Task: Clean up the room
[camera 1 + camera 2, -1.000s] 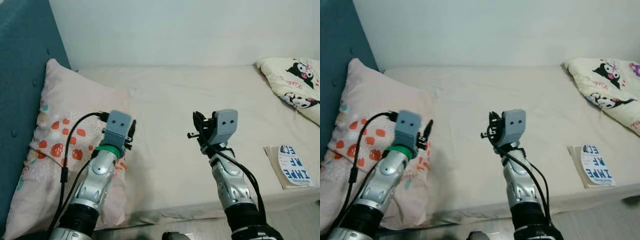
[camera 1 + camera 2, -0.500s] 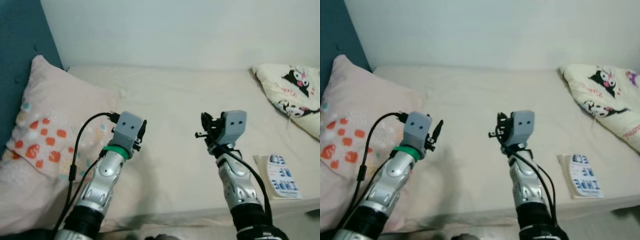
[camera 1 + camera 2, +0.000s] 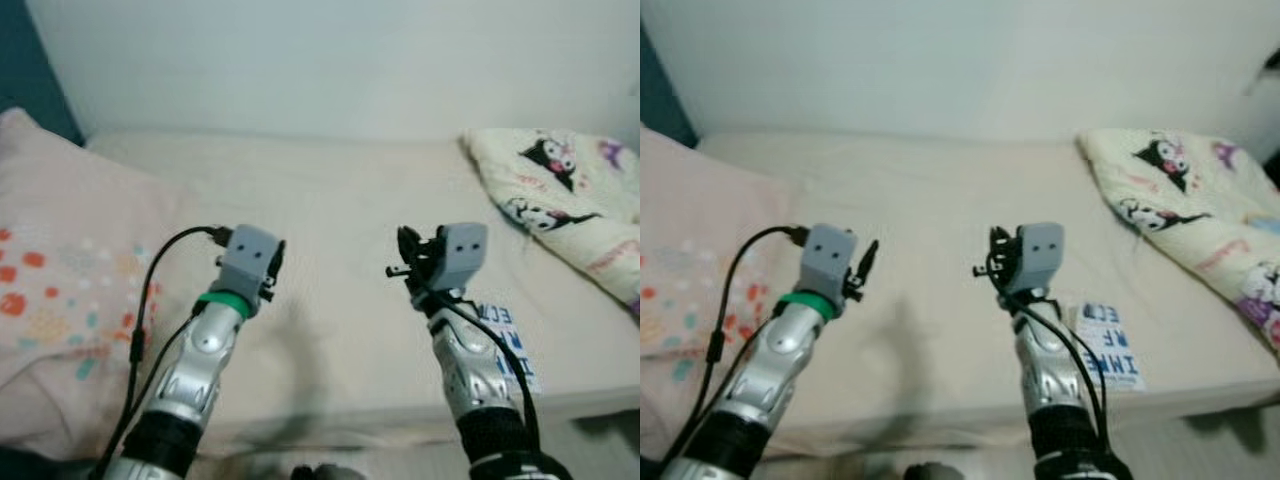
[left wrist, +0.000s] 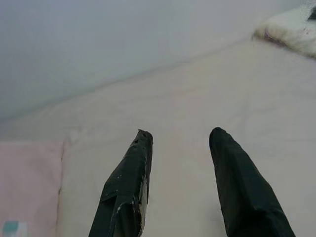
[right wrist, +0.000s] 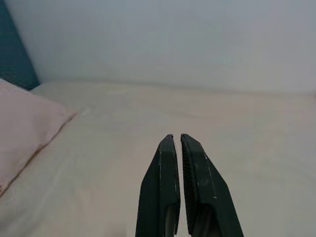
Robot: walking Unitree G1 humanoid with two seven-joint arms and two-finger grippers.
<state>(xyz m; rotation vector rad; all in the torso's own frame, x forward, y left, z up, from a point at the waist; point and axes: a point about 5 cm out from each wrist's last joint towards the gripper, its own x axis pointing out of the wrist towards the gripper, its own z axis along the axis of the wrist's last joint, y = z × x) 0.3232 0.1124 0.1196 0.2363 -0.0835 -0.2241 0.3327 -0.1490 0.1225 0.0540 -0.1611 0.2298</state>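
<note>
The book (image 3: pixel 1110 350) with the blue-and-white round cover lies flat at the near edge of the bed (image 3: pixel 940 220), and over the last second it has slid from the far right of the head views to just right of the right arm — the whole scene has shifted with it, so the camera has turned right, not the book. That, I judge, means the robot is lining itself up on the book as the next thing to tidy.

The right gripper (image 5: pixel 177 148) hangs in the air above the bed, just left of the book and apart from it, its two black fingers pressed almost together and holding nothing. The left gripper (image 4: pixel 180 136) hovers further left of the book, fingers spread wide, also empty.

Beyond the book, toward the wall (image 3: pixel 330 60), a cream blanket (image 3: pixel 1180 210) printed with cartoon characters lies bunched up; well left of the book sits a pink pillow (image 3: pixel 60 270) with red and teal spots. Nothing stands between the right gripper and the book — only its own forearm partly covers the cover's left edge in the head views.
</note>
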